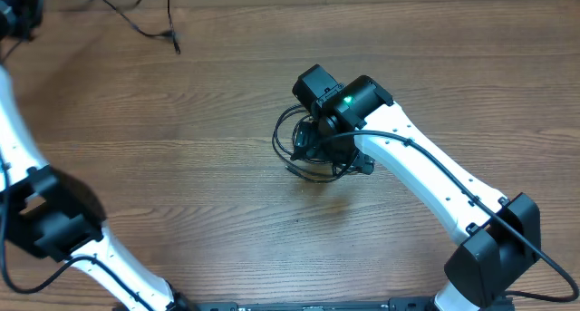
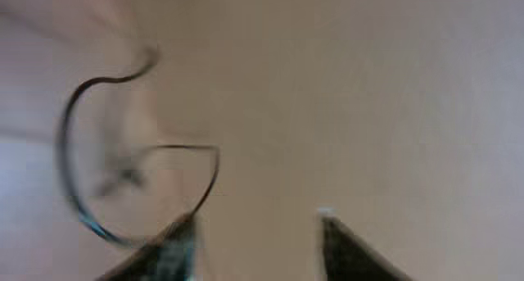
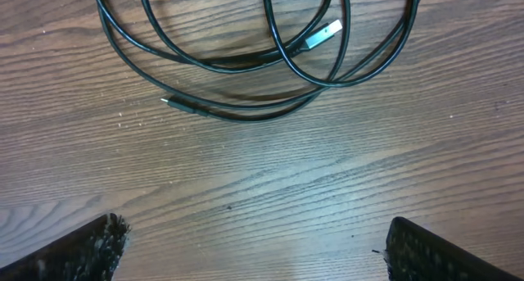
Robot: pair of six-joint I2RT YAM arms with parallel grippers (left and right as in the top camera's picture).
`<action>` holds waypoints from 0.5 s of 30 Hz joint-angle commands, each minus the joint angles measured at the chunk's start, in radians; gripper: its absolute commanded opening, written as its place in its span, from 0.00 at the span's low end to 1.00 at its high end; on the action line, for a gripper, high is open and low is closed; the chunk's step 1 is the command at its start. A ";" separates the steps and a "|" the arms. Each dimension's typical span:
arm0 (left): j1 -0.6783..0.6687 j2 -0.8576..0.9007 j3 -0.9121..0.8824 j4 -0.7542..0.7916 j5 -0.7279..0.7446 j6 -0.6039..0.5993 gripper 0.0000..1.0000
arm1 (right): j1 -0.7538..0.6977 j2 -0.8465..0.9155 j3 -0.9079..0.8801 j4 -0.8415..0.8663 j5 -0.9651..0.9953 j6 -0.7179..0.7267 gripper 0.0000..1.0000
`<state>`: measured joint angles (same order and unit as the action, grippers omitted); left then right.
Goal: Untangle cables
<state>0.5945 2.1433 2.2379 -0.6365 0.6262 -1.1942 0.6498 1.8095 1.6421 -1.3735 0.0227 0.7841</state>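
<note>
As the right gripper (image 3: 254,232) hangs with jaws spread just below the looped cables (image 3: 237,64) in upper frame, the left gripper (image 2: 255,221) likewise parted, a clean pinch on the loose plug end (image 3: 326,33) looks wisest.

Overhead view evenly and softly lit, sharp, with a faint shadow beside the right arm (image 1: 426,166) on the wooden table (image 1: 199,166). Left wrist view badly blurred and washed out, pale pinkish; cable (image 2: 67,150) smeared, left fingertips (image 2: 172,252) dark and soft. Right wrist view crisp on the cables (image 3: 246,61), thin shadows beneath, pale sheen on the wood; right fingertips (image 3: 74,252) out of focus.
</note>
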 commanded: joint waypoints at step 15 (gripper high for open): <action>0.088 0.012 -0.004 -0.415 -0.177 0.618 1.00 | 0.006 -0.001 -0.002 0.022 0.002 -0.007 1.00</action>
<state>0.7330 2.1437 2.2375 -1.0382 0.4870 -0.7345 0.6498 1.8095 1.6421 -1.3540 0.0223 0.7815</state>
